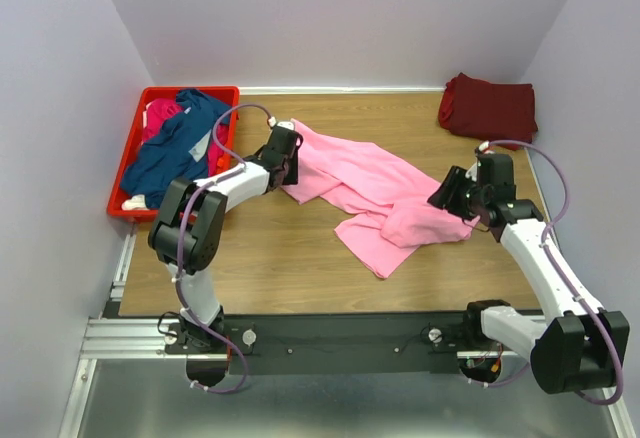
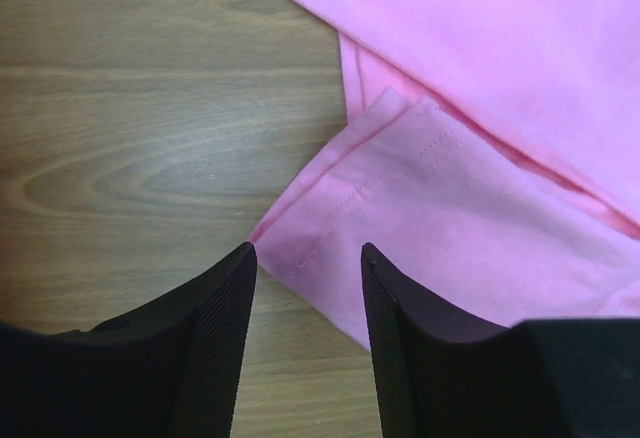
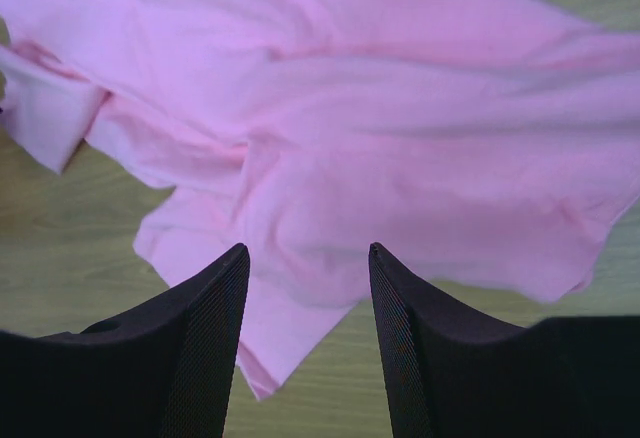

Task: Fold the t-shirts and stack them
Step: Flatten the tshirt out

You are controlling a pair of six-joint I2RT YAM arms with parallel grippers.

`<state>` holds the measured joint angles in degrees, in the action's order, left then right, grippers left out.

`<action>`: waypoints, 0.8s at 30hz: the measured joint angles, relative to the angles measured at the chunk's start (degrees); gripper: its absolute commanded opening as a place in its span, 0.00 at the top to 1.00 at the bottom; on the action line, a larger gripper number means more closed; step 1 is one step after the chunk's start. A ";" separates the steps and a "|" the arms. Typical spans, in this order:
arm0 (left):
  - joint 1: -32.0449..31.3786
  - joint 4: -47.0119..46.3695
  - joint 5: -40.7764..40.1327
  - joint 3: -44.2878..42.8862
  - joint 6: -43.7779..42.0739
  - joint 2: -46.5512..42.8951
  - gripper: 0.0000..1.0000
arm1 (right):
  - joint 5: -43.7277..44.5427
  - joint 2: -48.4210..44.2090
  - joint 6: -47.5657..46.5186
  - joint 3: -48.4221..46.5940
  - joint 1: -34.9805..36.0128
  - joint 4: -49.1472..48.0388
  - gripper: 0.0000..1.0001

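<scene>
A light pink t-shirt (image 1: 370, 190) lies crumpled across the middle of the wooden table. My left gripper (image 1: 291, 165) stands open at its left end; in the left wrist view a hemmed corner of the pink t-shirt (image 2: 470, 178) lies between and just beyond the left gripper (image 2: 308, 250) fingertips. My right gripper (image 1: 450, 198) is open at the shirt's right end, and the right wrist view shows the pink t-shirt (image 3: 380, 148) spread under the right gripper (image 3: 308, 248). A dark maroon t-shirt (image 1: 488, 106) lies folded at the back right. A navy t-shirt (image 1: 178, 143) and a magenta t-shirt (image 1: 158, 115) lie in the crate.
A red plastic crate (image 1: 137, 136) stands at the table's back left, close to my left arm. Walls close in the table on the left, back and right. A black rail runs along the near edge.
</scene>
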<state>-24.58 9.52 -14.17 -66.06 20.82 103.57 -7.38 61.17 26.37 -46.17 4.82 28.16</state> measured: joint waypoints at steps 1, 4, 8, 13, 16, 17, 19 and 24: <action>0.00 0.07 0.42 -0.04 -0.09 0.72 0.54 | -0.92 -0.02 0.15 0.90 -0.02 0.00 0.41; -0.04 0.90 1.05 -0.04 0.00 2.23 0.70 | -3.91 -0.33 0.63 4.00 -0.02 0.15 0.41; -0.15 1.55 1.77 1.20 1.33 3.32 0.75 | -6.84 -0.55 1.27 5.60 -0.02 0.00 0.41; -0.76 -0.37 2.54 5.40 5.62 0.61 0.83 | -9.51 -0.70 1.66 7.23 -0.02 -1.18 0.42; -2.16 -0.79 3.37 8.81 9.27 -2.10 0.83 | -10.64 -0.68 1.49 8.48 -0.02 -1.55 0.41; -2.73 -0.94 3.58 9.73 10.43 -2.80 0.84 | -11.17 -0.61 1.18 8.87 -0.02 -1.57 0.41; -4.22 -1.05 4.17 11.87 13.25 -4.63 0.84 | -11.61 -0.46 0.98 9.31 -0.02 -1.57 0.41; -9.75 2.38 5.31 17.57 21.00 -10.73 0.85 | -12.59 -0.76 1.03 9.94 -0.02 -1.79 0.41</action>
<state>-34.33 11.90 -8.86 -48.49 41.82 92.84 -19.97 60.40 27.40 -36.23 4.80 26.37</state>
